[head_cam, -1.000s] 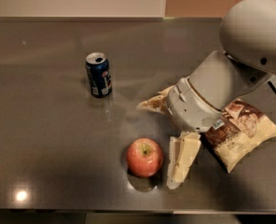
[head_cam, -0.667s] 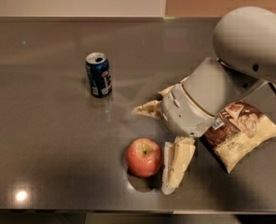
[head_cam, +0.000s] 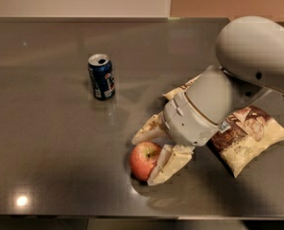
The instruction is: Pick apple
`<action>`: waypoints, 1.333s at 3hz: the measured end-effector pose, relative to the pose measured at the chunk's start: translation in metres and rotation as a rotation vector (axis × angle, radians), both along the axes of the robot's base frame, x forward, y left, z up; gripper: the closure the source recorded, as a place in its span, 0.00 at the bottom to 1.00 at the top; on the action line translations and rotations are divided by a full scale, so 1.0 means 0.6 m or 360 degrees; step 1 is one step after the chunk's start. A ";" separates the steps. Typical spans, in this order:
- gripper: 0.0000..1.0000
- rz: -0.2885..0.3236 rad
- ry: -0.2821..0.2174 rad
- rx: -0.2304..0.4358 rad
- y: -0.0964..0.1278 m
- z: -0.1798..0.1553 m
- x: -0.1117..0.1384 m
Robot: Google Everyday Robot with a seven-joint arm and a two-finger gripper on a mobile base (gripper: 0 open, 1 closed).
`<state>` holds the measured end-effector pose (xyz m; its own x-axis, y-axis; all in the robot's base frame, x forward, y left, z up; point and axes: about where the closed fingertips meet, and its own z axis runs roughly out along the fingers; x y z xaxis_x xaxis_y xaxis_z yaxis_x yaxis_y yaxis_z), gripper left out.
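Observation:
The apple, red-pink with a yellowish patch at the stem, lies on the dark table near its front edge. My gripper hangs from the big white arm that comes in from the right. It is open, with its cream fingers on either side of the apple. One finger is just behind the apple. The other finger lies against its right front side. The apple rests on the table.
A blue soda can stands upright to the back left of the apple. A brown and cream snack bag lies on the right, partly under the arm. A second bag shows behind the arm. The table's front edge runs close below the apple.
The gripper has moved left, toward the apple. Its fingers were beside the apple on its right and now stand on either side of it. The apple and the can have not moved.

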<state>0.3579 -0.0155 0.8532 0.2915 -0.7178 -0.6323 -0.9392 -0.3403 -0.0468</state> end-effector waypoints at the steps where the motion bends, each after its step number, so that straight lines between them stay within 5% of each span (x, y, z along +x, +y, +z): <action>1: 0.62 0.0011 0.0005 0.0011 0.002 -0.001 -0.003; 2: 0.86 0.0017 0.0008 0.0018 0.003 -0.002 -0.004; 3: 1.00 0.0021 0.0006 0.0016 0.005 -0.001 -0.005; 4: 1.00 0.0021 0.0006 0.0016 0.005 -0.001 -0.005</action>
